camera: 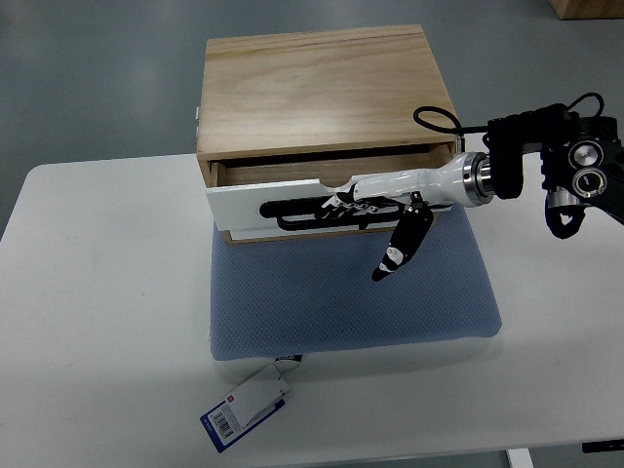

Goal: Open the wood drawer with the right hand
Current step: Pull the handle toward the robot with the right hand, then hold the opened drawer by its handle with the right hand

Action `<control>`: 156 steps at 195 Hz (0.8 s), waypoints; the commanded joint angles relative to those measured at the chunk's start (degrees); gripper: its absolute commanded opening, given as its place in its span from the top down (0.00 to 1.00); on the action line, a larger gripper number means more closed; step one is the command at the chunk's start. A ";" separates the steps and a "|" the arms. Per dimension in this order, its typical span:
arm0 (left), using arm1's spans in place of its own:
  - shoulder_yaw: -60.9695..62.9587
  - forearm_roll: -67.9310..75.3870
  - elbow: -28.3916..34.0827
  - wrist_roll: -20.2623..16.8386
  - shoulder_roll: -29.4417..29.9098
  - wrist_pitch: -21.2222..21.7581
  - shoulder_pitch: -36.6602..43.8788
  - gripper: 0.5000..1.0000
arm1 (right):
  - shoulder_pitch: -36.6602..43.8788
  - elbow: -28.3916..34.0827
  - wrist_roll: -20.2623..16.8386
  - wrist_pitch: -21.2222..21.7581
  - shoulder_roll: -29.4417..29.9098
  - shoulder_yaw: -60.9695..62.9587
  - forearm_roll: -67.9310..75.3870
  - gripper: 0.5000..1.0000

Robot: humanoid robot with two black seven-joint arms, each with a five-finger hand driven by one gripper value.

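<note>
Grey floor behind, white table (97, 322) filling the lower frame. Centre of frame: blue mat (351, 297) with a tag (246, 405) trailing off its lower left edge. On the mat's upper part, a wood box (322, 93) with its drawer (283, 175) already slid out a little toward the bottom of the picture — a dark gap showing between drawer front and box.

Right hand (336, 203) reaching in from the right edge, flattened along the drawer front, black fingers (263, 205) stretched leftward and pressed together against the face, apparently hooked over the notch in the top edge. Thumb (402, 246) hanging loose below and to the right, pointing down over the mat, gripping nothing. Cannot tell how deep the fingertips sit behind the lip. Left hand nowhere in view.

Judged stage: pull under way, most of the travel still to go.

Risks from here — fingers slipping off the shallow lip if the pull angles upward rather than straight toward the bottom of the frame; the box dragging along with the drawer, since nothing braces it and the mat may give; a skewed pull from the right side jamming the drawer in its runners; the dangling thumb snagging on the mat.
</note>
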 commanded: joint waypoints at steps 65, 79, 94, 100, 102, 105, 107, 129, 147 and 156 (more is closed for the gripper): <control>0.02 0.00 0.07 0.00 0.00 0.00 0.00 0.00 | -2.76 4.14 0.09 -0.01 -1.86 0.10 0.04 0.15; 0.02 0.00 -0.02 0.00 0.00 0.00 0.00 0.00 | -2.76 4.49 0.00 -0.01 -2.13 0.01 0.04 0.15; -0.07 0.00 -0.02 0.00 0.00 0.00 -0.08 0.00 | -2.76 4.66 0.09 -0.01 -2.13 0.10 0.04 0.15; 0.02 0.00 -0.02 0.00 0.00 0.00 0.00 0.00 | -2.76 4.93 0.00 -0.01 -2.39 0.10 0.12 0.15; -0.07 0.00 -0.02 0.00 0.00 0.00 0.00 0.00 | -2.76 4.93 0.09 -0.01 -2.48 0.10 0.21 0.15; 0.02 0.00 -0.02 0.00 0.00 0.00 0.00 0.00 | -2.76 5.01 0.09 -0.01 -2.56 0.10 0.47 0.15; -0.07 0.00 -0.02 0.00 0.00 0.00 0.00 0.00 | -2.76 5.10 0.09 -0.01 -2.65 0.10 0.56 0.15; 0.02 0.00 -0.02 0.00 0.00 0.00 0.00 0.00 | -2.68 5.63 0.00 -0.01 -3.00 0.10 1.18 0.15; 0.02 0.00 -0.02 0.00 0.00 0.00 0.00 0.00 | -2.68 5.63 0.00 -0.01 -3.18 0.10 1.18 0.15; 0.02 0.00 -0.02 0.00 0.00 0.00 0.00 0.00 | -2.68 5.63 0.00 -0.01 -3.18 0.10 1.18 0.15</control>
